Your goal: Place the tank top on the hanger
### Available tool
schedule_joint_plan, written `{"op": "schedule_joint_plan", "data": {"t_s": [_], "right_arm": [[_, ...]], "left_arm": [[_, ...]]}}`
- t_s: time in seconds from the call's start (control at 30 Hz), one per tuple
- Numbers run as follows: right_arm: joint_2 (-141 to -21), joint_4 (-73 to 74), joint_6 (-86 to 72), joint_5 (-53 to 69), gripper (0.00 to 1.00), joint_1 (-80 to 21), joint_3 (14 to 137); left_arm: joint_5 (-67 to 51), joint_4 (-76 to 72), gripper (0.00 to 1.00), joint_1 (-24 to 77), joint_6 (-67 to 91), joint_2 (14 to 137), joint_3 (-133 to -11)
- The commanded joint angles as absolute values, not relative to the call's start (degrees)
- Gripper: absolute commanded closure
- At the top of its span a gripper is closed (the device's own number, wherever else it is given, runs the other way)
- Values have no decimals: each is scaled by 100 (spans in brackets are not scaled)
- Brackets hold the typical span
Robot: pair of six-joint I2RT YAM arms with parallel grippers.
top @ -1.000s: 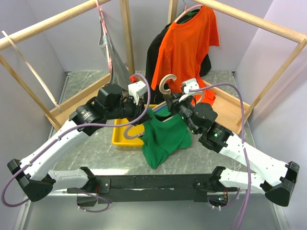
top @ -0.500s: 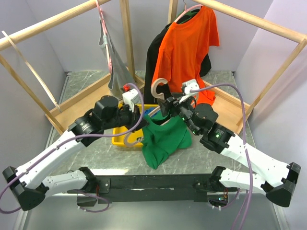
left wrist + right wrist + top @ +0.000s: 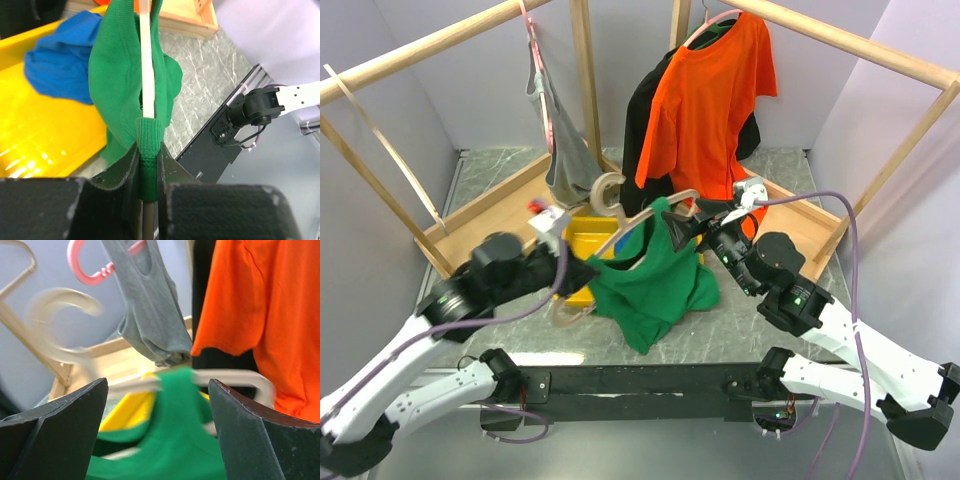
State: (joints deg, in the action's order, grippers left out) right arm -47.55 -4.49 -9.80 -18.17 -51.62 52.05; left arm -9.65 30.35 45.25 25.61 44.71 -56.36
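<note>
**Two arms, one green top draped on a hanger**

The green top (image 3: pixel 650 285) hangs just right of the yellow bin (image 3: pixel 582 228), draped over a thin, pale wooden hanger (image 3: pixel 145 60). It is a bright green knit with a ribbed strap and limp folds. The left fingers (image 3: pixel 117 172) are clenched on the strap and the hanger end together. The right fingers (image 3: pixel 250 440) are spread wide, gripping nothing. The fabric looks light and soft and will likely sag and slide, so the strap or armhole edge is the best hold.

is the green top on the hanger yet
On: the left gripper pinches the green top by one strap around the hanger; the rest hangs below. Other shoulder: also on the hanger.
</note>
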Motion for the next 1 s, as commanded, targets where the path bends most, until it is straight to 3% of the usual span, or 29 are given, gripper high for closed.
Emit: {"op": "schedule_joint_plan", "data": {"t_s": [0.0, 0.2, 0.67, 0.97], "right_arm": [[-4605, -466, -1072, -2118, 11, -5159, 5063], [-4746, -466, -1116, -2153, 10, -5159, 5176], [-5045, -510, -1081, -2118, 10, -5168, 5309], [-5229, -510, -1063, -2065, 10, -5168, 5423]], "left_arm": [[-458, 3734, 99, 4553, 2768, 3675, -5914], [-18, 4912, 99, 4553, 2839, 3199, -7071], [1414, 7470, 99, 4553, 2575, 3551, -9666], [2197, 7682, 99, 4553, 2751, 3717, -10072]]}}
